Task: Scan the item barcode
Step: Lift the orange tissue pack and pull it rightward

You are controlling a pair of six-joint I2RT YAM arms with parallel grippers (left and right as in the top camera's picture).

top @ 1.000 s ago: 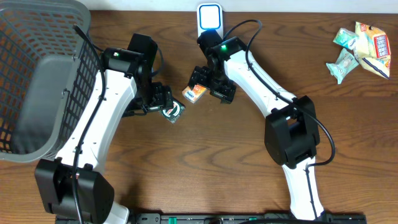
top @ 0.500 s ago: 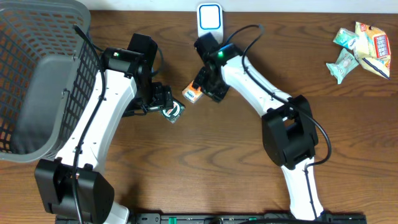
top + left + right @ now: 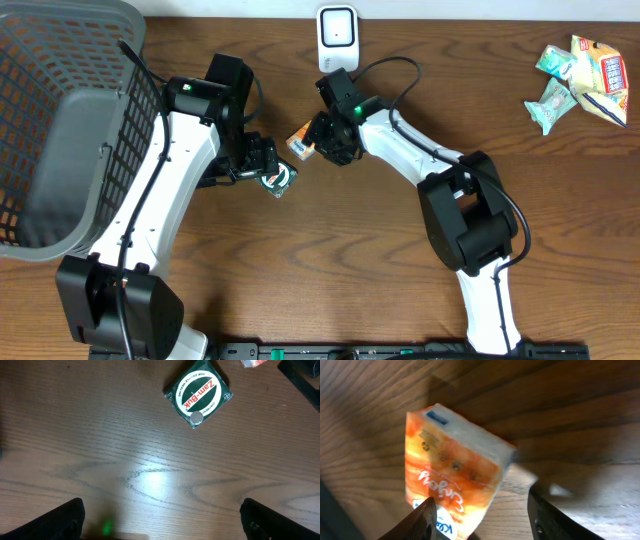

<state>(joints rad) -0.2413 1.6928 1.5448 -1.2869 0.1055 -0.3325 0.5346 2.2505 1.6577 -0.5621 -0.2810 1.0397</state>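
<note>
Pack [image 3: 452, 475], orange, sits tilted between the right gripper's [image 3: 480, 515] fingers, which are still part open, just below the scanner [image 3: 337, 27] and on the table [image 3: 380, 260]. Left gripper [image 3: 162, 517] hangs with jaws spread wide, holding nothing, near a green tin [image 3: 198, 393].

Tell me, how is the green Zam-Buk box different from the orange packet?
The Zam-Buk box is dark green with a white oval label; the orange packet is orange and white. The box lies flat on the wooden table; the packet lies there too, between the right gripper's jaws. Both have printed writing.
</note>
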